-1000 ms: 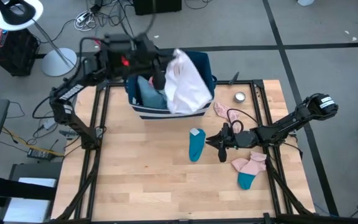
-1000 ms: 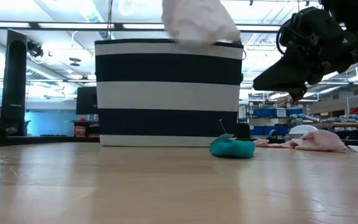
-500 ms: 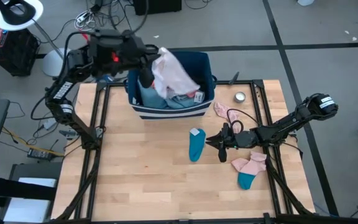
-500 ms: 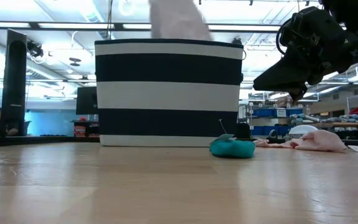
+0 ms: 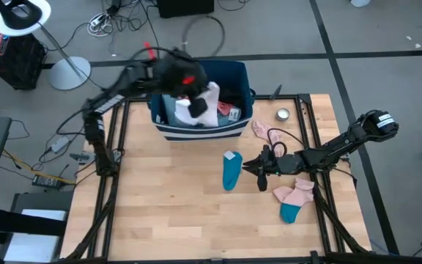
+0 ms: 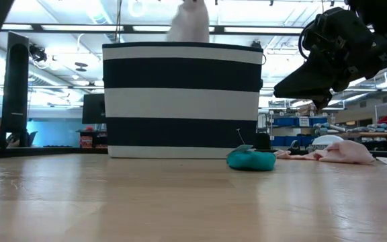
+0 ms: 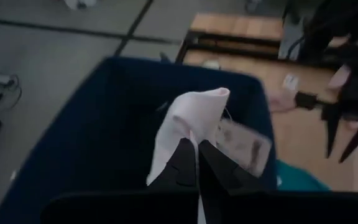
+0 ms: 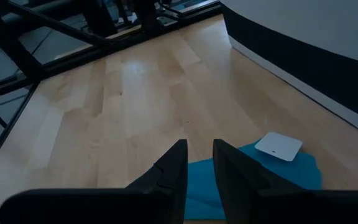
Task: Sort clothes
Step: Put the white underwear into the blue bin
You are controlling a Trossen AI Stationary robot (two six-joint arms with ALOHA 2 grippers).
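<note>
- Hanging limp and creased, a soft white garment is pinched by the left gripper over the navy striped bin.
- Right gripper, fingers narrowly parted and empty, hovers near a flat teal sock on the wooden table.

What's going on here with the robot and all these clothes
The robot is sorting clothes. The left gripper is above the navy striped bin, shut on a white garment that hangs into it. The right gripper hovers low over the table beside the teal sock, fingers slightly apart and holding nothing. A pink garment and a pink-and-teal sock pair lie on the table, unsorted.
</note>
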